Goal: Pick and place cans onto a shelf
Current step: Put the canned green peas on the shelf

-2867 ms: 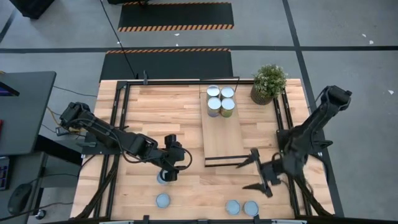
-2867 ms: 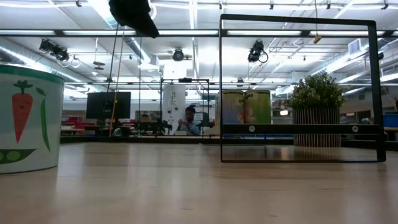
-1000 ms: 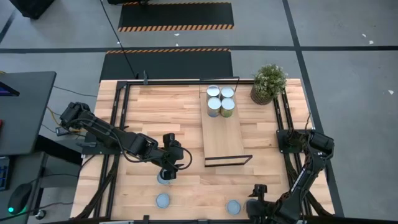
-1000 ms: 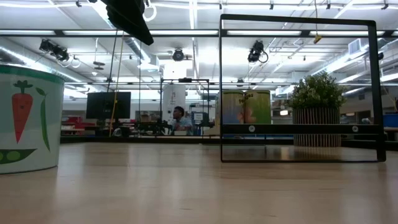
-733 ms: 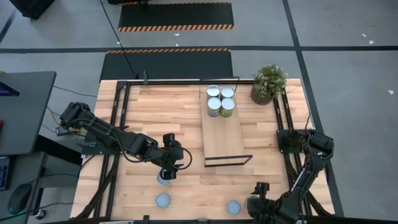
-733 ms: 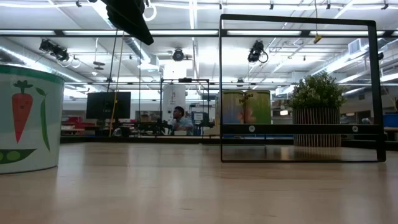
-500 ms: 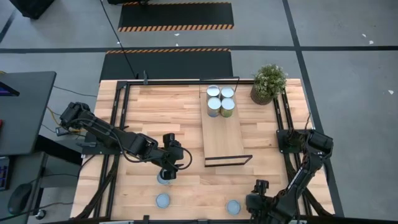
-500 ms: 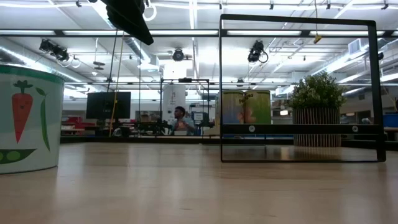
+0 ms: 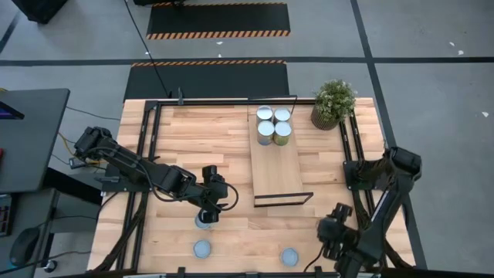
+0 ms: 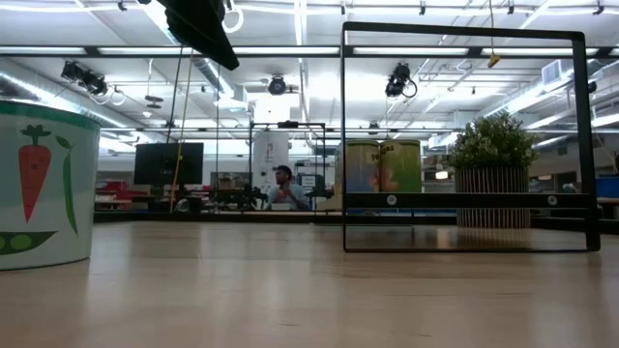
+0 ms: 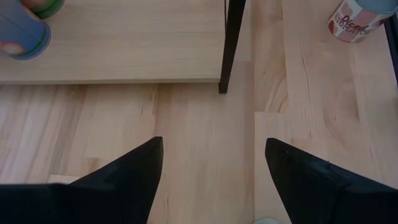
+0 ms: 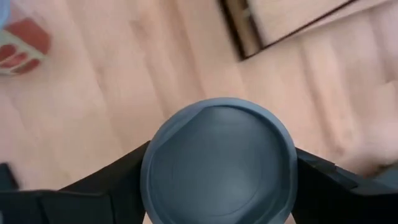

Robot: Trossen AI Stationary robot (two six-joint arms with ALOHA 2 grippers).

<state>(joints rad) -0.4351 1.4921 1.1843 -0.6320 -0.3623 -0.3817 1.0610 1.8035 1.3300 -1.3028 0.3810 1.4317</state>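
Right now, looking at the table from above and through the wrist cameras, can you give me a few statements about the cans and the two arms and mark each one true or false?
1. Four cans stand together at the far end of the shelf. True.
2. The right tool is empty. False: it is shut on a can with a bluish-grey top.
3. The left tool has its fingers apart over bare tabletop. True, and it holds nothing.
4. The potted plant sits on the shelf. False: it stands on the table, beside the shelf's far right corner.
5. No cans are left on the table's near side. False: three cans show there.
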